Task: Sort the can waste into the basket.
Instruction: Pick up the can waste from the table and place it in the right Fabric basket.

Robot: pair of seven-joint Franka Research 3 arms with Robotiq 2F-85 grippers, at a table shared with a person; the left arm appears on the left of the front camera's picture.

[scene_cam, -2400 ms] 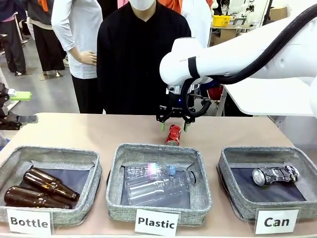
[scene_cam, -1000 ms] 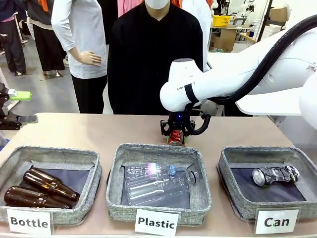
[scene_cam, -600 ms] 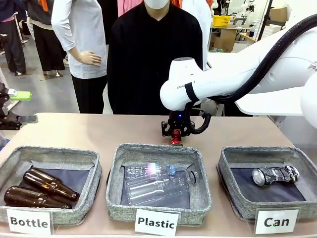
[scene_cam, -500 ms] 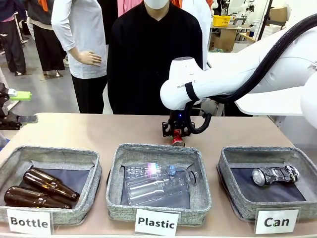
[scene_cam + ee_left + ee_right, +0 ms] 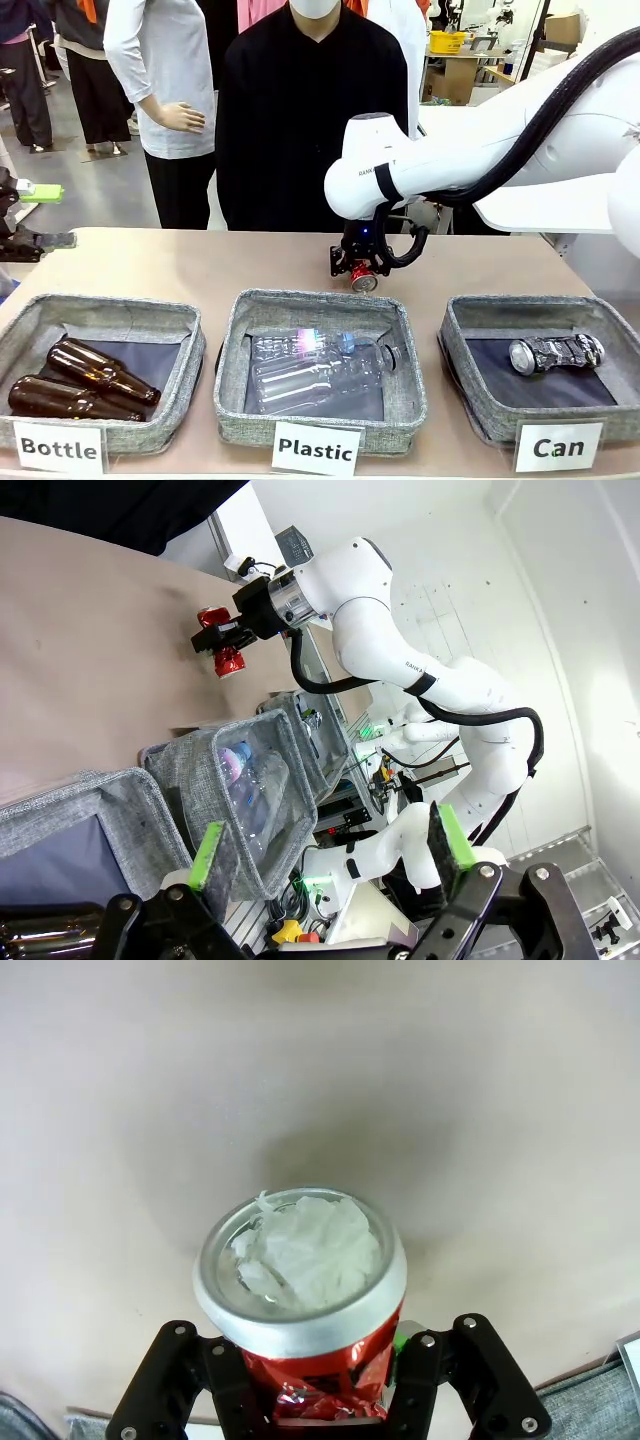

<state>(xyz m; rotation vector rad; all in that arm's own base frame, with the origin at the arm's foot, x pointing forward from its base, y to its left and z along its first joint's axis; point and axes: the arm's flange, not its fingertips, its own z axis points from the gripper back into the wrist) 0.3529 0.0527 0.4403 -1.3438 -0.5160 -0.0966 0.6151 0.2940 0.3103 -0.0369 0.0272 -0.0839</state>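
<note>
Centrally, beyond the far rim of the "Plastic" basket (image 5: 320,372), hung the right gripper (image 5: 361,273), clamped on the red crushed can (image 5: 362,277) and holding it just clear of the tan table (image 5: 200,265). Seen from the right wrist, gripped at its crumpled red body low between the black fingers, with the silver end (image 5: 300,1270) facing the camera and something white and crumpled filling the recess. Seen from the left wrist, held above the bare tabletop at far range (image 5: 222,652) by the white right arm (image 5: 350,590). Parked at the far left edge of the table, well apart from the baskets, the left gripper (image 5: 25,215), spread wide with its green pads (image 5: 208,854) far apart and nothing between them. Lined up along the near edge, three grey woven baskets: "Bottle" (image 5: 100,372) on the left with two brown glass bottles (image 5: 85,380), "Plastic" in the middle with clear plastic bottles (image 5: 315,368), and the "Can" basket (image 5: 545,368) on the right. Lying on its side on the dark lining of that right basket, the black-and-silver can (image 5: 556,352). Standing at the far side of the table behind the right arm, a person in a black top (image 5: 300,120).
</note>
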